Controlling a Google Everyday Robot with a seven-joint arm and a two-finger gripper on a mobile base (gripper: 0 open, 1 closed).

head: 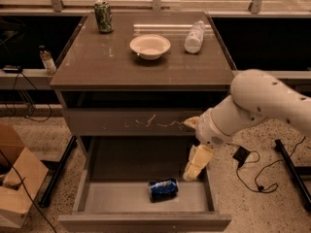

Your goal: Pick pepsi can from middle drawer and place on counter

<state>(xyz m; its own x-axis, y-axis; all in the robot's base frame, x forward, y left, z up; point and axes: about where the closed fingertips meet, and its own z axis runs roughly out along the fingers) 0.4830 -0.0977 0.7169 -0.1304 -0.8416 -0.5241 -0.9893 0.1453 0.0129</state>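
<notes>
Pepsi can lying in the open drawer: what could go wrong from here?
1. The pepsi can lies on its side in the middle drawer; a nudge from the hand, poised just right of it, might roll it away.
2. The hand sits close to the drawer's right wall and may clip it.
3. The counter already holds a bowl, plastic bottle and green can; a careless placement could knock one.
</notes>
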